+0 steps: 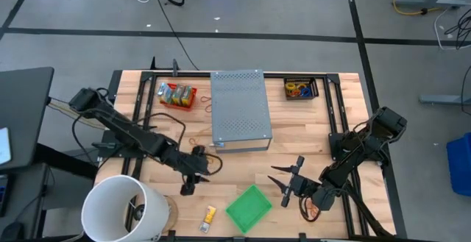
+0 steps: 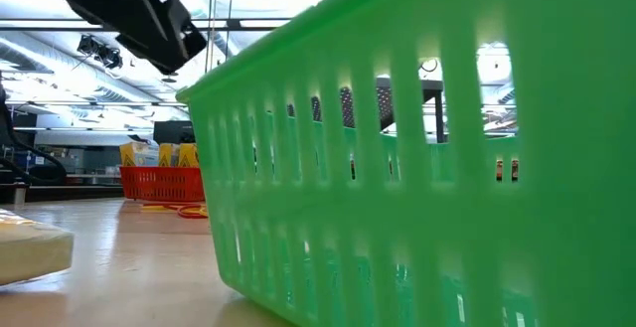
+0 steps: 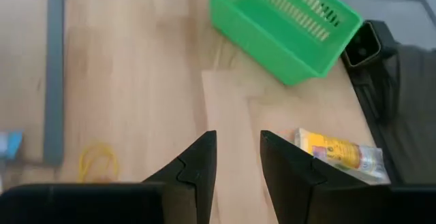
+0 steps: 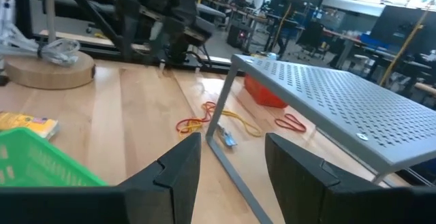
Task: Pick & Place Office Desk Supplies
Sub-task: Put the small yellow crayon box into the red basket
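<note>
Two dark arms hang over a wooden table (image 1: pixel 309 135), the left gripper (image 1: pixel 193 174) and the right gripper (image 1: pixel 288 181) each parted and holding nothing, flanking a tilted green basket (image 1: pixel 249 206) near the front edge. A careless descent could likely nudge that light basket off the edge or pinch bare wood, since thin rubber bands (image 4: pixel 196 122) lie flat beside the grey perforated box (image 1: pixel 240 109). One yellow-orange printed packet (image 3: pixel 338 153) lies flat just beside the basket.
</note>
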Controlling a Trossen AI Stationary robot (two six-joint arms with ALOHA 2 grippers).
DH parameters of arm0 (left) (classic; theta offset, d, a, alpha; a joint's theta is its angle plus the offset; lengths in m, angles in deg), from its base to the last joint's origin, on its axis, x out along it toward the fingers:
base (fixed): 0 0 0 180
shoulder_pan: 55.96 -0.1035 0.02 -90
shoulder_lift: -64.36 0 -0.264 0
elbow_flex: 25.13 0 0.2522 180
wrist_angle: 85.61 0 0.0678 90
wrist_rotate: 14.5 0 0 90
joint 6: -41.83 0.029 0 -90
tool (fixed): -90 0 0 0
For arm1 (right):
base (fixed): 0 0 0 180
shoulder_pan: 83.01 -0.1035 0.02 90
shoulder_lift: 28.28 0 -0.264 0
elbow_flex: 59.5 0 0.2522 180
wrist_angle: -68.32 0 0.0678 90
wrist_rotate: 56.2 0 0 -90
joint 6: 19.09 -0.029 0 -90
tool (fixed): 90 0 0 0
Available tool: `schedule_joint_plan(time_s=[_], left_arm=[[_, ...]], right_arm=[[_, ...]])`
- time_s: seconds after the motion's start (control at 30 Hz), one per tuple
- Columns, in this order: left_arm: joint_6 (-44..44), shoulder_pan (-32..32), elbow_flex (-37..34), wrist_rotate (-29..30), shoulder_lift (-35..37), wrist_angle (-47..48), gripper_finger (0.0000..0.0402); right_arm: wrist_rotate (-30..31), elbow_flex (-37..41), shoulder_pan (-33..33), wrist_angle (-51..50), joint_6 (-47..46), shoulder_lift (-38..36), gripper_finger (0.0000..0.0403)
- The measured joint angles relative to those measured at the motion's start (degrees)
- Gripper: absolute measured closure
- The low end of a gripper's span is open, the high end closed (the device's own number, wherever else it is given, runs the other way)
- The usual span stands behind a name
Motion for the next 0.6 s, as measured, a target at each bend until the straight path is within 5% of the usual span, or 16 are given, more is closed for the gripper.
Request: schedule_joint_plan(time_s=[0.1,0.3,0.6], left_arm=[[2.1,1.4,0.0,-0.2,-1.3,-2.3,0.0282],[-10.7,1.9,0.0,-6.3,-3.0,-9.7,0.0269],[-22.1,3.4,0.1,-10.0,-11.6,-16.6,0.0127]], right_arm=[[-1.0,0.0,0.0,-0.1,0.0,0.0,0.0231],[-3.3,0.0,0.0,-0.5,-0.2,0.0,0.0231],[-7.8,0.0,0.0,-3.6,-2.4,0.0,0.0231]])
